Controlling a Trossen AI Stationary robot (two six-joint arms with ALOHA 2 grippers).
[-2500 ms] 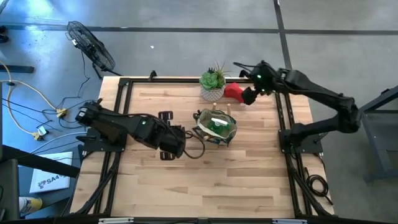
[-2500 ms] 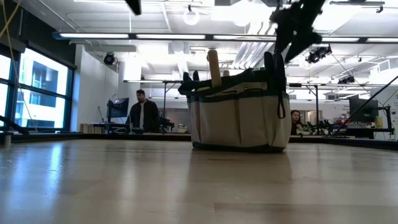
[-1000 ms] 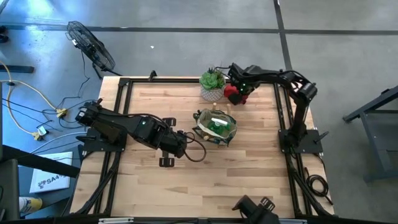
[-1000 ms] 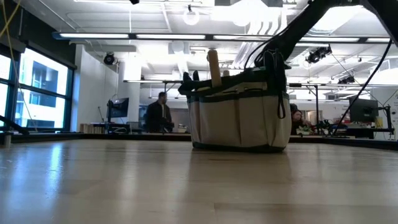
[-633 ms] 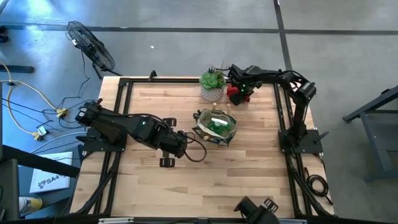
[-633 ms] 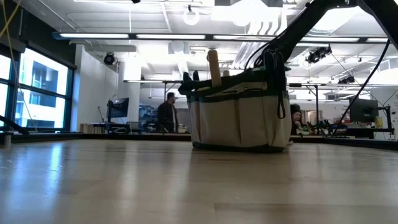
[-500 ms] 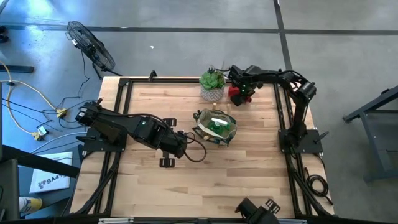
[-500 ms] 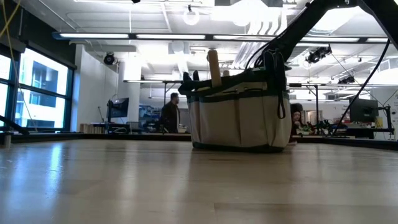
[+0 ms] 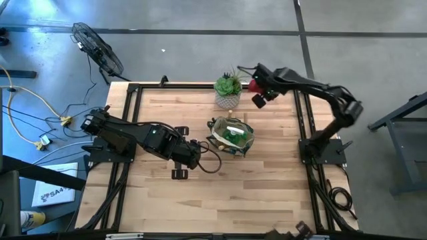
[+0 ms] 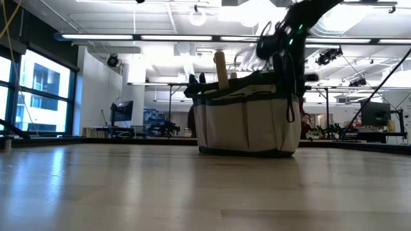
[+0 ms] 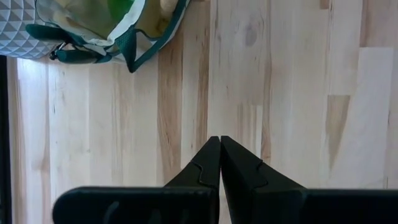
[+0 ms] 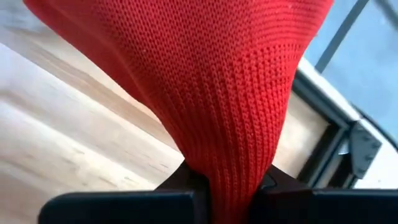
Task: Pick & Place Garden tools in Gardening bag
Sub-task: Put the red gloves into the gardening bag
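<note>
right fingers (image 12: 227, 186) pinch our red soft item (image 12: 205, 74) above the surface's far edge | left fingers (image 11: 220, 163) pressed together, beside gardening bag (image 9: 231, 135)

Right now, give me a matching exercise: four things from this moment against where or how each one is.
Things:
1. red cloth
2. bag
3. potted plant
4. left gripper

States:
A. shut and empty, over bare wood
B. mid-table, tools inside
C. pinched in the right gripper, off the table
D. at the far edge, beyond the bag

Pairs: 1-C, 2-B, 3-D, 4-A
</note>
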